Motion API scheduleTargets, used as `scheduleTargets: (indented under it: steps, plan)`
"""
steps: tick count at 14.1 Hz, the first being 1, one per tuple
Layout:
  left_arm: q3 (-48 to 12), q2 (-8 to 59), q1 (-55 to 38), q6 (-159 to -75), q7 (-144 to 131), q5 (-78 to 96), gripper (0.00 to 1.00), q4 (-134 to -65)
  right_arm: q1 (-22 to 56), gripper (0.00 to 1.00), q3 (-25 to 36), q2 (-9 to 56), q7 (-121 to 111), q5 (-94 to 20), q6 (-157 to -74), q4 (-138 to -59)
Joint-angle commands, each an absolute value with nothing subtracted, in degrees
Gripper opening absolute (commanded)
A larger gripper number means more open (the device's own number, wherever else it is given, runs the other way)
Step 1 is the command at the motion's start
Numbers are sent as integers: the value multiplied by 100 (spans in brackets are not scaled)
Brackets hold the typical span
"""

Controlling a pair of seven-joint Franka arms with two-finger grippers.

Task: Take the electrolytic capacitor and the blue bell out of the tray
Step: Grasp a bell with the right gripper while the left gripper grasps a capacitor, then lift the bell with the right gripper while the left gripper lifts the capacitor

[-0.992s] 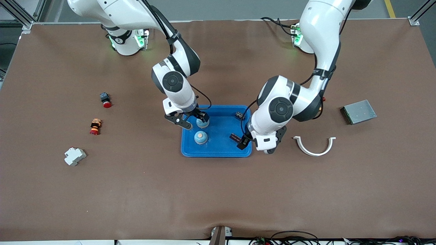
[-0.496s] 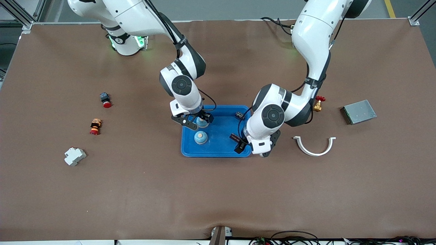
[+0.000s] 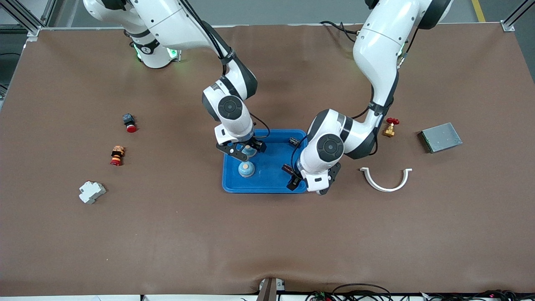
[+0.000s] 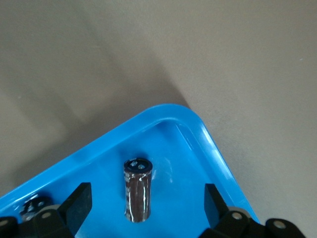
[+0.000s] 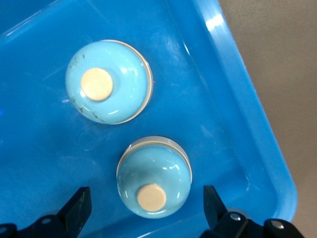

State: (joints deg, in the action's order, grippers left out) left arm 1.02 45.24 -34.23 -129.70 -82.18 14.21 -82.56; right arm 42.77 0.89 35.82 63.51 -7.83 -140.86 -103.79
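Brown table with blue tray (image 3: 267,184). Left gripper (image 4: 143,208) spread wide, empty, above electrolytic capacitor (image 4: 136,190) lying near tray corner; right gripper (image 5: 146,210) likewise above blue bell (image 5: 154,177). Risk: closing off-centre rolls capacitor.

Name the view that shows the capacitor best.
The left wrist view: the capacitor lies on its side in the tray, in full view between the left gripper's open fingers. In the front view it is only a small dark shape beside that gripper. The right wrist view does not show it.
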Motion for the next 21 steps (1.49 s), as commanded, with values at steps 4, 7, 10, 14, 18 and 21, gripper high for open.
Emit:
scheduleTargets:
  steps: [4, 7, 10, 14, 18, 21]
  plan:
    - [158, 4913, -3682, -13473, -8315, 1441, 100, -8130, 4386, 100, 193, 3700, 6486, -668, -14133, -10239]
    - [167, 4948, -3691, -13509, -8314, 1433, 100, -8130, 4386, 85, 185, 3709, 6486, -440, -14150, -10239]
    - [158, 5018, -3726, -13509, -8323, 1345, 100, -8130, 4386, 24, 185, 3744, 6486, 8, -14142, -10248]
    - [167, 5027, -3727, -13553, -8332, 1345, 70, -8130, 4360, 0, 176, 3727, 6618, -26, -14098, -10239]
    - [167, 5010, -3718, -13553, -8349, 1345, 20, -8130, 4080, 0, 115, 3674, 6522, -97, -13940, -10152]
    - [167, 4984, -3718, -13553, -8552, 1345, 0, -8130, 3702, 0, -96, 3534, 6233, -236, -13231, -9828]
